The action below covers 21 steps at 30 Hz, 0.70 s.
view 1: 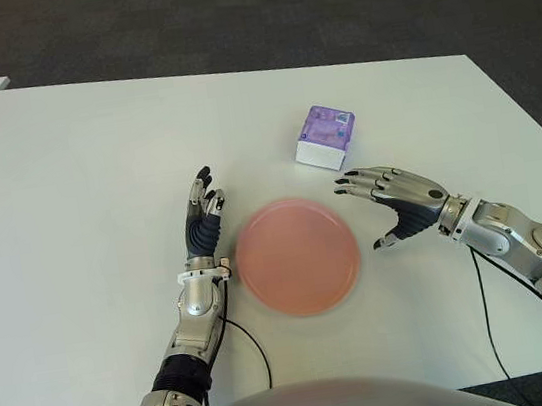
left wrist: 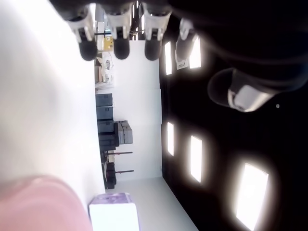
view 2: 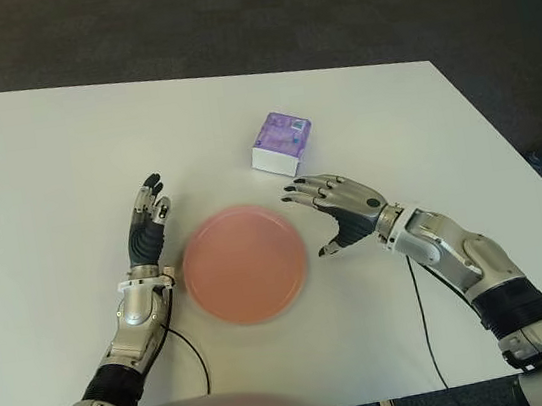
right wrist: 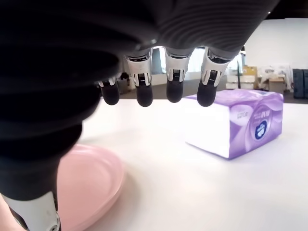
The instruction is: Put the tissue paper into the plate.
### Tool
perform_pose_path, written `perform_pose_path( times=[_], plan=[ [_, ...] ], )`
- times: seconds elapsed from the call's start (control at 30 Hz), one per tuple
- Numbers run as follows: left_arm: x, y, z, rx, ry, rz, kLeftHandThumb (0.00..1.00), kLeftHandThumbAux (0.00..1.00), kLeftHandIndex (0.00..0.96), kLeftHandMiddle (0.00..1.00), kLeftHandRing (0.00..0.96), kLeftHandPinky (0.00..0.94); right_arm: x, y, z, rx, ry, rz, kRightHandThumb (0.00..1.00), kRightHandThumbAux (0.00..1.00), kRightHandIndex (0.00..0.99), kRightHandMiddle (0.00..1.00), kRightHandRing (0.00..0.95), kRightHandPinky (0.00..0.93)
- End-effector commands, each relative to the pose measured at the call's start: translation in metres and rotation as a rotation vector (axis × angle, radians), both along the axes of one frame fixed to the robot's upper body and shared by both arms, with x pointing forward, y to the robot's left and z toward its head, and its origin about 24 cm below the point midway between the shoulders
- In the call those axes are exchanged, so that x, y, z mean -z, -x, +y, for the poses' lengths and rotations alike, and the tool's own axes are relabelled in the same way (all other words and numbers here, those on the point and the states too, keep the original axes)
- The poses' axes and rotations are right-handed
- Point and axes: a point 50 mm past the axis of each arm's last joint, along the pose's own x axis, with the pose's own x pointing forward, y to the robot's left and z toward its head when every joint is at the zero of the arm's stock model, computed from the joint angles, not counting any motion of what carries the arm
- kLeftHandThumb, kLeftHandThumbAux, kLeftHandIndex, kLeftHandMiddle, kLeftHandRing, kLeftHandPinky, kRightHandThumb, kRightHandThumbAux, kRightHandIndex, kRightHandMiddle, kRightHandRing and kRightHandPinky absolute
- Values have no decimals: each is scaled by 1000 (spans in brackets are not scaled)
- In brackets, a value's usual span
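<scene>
The purple tissue pack (view 1: 325, 136) sits on the white bench (view 1: 67, 191), just beyond the pink plate (view 1: 298, 256) and not in it yet. The right hand (view 1: 395, 202) hovers near it, fingers spread, holding nothing. The left hand (view 1: 201, 223) shows beside the plate's left edge, open too. Main risk I'd guess: the soft pack squishes or slides away if the fingers close off-centre.

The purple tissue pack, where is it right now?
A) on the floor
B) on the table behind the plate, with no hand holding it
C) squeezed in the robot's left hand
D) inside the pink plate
B: the tissue pack sits on the white table beyond the pink plate, and the right hand is open just short of it, not touching.
</scene>
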Motion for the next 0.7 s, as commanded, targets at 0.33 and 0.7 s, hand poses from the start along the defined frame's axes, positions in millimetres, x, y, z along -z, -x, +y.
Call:
perform_pose_path(
  times=[0.33,0.7],
  plan=[
    [67,67,20,-4,-83,345,0,375,0,0,0,0,-17,25,-8,-87,101,-41,0,735,3,33,0,0],
    [67,64,20,3,-68,352,0,376,0,0,0,0,-21,20,-7,-72,138,-53,0,712,0,33,0,0]
  ],
)
